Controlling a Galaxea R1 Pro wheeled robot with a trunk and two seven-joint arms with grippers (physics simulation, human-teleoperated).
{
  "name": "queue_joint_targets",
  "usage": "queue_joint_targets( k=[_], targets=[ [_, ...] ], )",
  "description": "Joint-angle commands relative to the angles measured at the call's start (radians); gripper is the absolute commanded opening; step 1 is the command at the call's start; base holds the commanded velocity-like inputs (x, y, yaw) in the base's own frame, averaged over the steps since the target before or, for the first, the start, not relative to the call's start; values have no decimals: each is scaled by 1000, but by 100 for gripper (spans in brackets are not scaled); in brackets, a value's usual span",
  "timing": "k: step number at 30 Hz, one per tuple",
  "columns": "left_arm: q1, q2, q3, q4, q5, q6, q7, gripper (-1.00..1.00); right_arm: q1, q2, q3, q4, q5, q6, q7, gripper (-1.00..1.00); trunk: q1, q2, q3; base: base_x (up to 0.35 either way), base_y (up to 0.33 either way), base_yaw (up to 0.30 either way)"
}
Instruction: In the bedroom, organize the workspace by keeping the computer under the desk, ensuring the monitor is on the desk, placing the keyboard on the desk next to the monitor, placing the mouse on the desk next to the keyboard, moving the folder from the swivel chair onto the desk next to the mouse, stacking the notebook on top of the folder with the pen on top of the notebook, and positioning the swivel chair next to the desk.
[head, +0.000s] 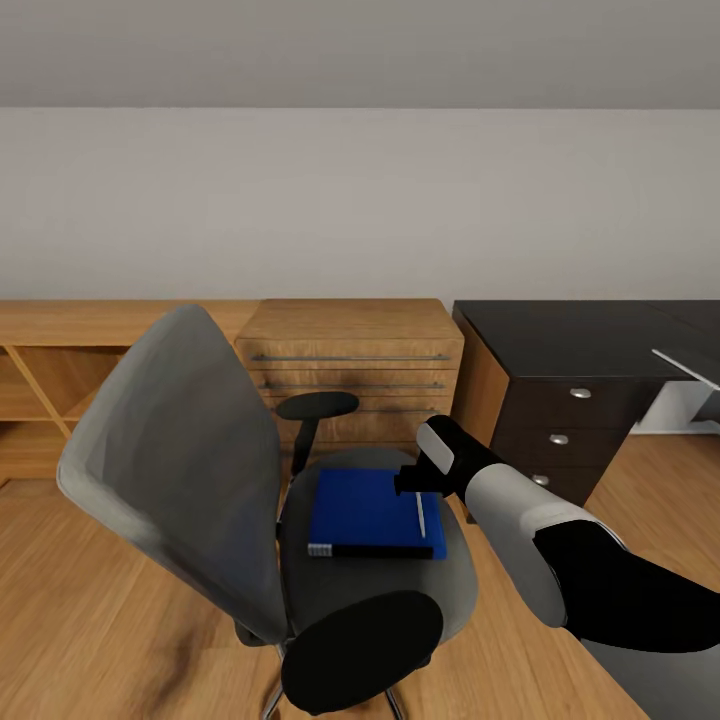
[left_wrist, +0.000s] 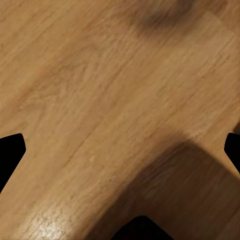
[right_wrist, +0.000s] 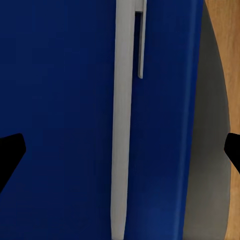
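The blue folder (head: 365, 512) is lying flat on the swivel chair (head: 200, 470) seat, with the pen (right_wrist: 122, 125) resting along its right side. The right pincer (right_wrist: 120, 150) is hovering spread wide directly above the pen. The left pincer (left_wrist: 120, 150) is hanging spread over the wooden floor (left_wrist: 100, 100). The black worktop (head: 580, 340) is standing at right.

Even soft light; floor (left_wrist: 90, 100) shadow blurry; chair edges smeared w/ distortion.

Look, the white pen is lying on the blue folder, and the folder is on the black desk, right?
Not quite. The pen does lie on the folder, but the folder is on the swivel chair seat, not the desk. The head view shows it.
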Motion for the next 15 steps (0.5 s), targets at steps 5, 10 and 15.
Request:
queue_joint_targets(
  k=[5,10,15],
  targets=[
    [0,0,2,1,9,-1,-7,100,0,0,5,0,-11,2,-9,100,0,0,-1,0,0,0],
    [0,1,2,1,9,-1,-7,100,0,0,5,-1,-11,2,-9,100,0,0,-1,0,0,0],
    [0,1,2,1,9,-1,-7,100,0,0,5,-1,-11,2,-9,100,11,-21,-10,0,0,0]
  ],
)
